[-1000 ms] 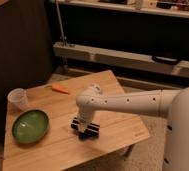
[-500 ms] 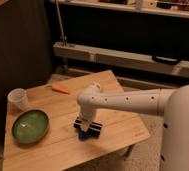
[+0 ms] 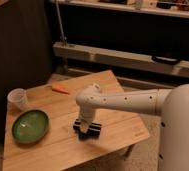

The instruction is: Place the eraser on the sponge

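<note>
1. Camera view: end effector (image 3: 86, 125) low at table (image 3: 123, 132) centre, 3 o'clock of the green bowl (image 3: 31, 126); grip state I cannot tell.
2. Eraser (image 3: 92, 129) reads as a dark block beneath it; I cannot separate the sponge.
3. Fits grasping or releasing there; I'd keep motion vertical.

White tool (image 3: 86, 129) low over wooden table (image 3: 63, 147), glossy green bowl (image 3: 31, 125)

Tool (image 3: 87, 128) low at table (image 3: 119, 124) centre, green bowl (image 3: 31, 125) and cup (image 3: 18, 98) at one end, bare wood between.
</note>
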`<action>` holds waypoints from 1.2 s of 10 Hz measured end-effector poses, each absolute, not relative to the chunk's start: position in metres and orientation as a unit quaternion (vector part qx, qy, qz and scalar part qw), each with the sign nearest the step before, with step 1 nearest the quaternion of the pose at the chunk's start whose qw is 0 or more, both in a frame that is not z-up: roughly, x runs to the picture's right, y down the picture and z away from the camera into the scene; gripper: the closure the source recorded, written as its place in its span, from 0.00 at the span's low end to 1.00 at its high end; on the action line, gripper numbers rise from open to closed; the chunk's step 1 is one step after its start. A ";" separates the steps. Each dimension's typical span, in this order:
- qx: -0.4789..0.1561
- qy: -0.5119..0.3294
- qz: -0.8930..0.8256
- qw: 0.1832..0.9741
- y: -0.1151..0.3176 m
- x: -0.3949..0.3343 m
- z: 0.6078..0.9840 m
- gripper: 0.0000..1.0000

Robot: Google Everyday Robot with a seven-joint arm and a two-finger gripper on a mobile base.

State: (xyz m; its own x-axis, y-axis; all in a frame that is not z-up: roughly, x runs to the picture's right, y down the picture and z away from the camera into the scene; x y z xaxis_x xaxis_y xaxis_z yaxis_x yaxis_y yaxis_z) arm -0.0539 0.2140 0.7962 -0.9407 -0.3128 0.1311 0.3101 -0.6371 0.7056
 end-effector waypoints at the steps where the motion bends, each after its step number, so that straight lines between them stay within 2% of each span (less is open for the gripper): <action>1: -0.002 -0.384 -0.906 0.180 0.213 -0.051 0.789 1.00; 4: -0.014 -0.362 -0.911 0.197 0.205 -0.041 0.777 1.00; 9: -0.007 -0.370 -0.907 0.200 0.214 -0.045 0.782 0.99; 11: -0.004 -0.375 -0.905 0.199 0.215 -0.046 0.783 0.85; 12: -0.006 -0.377 -0.905 0.197 0.216 -0.046 0.784 0.73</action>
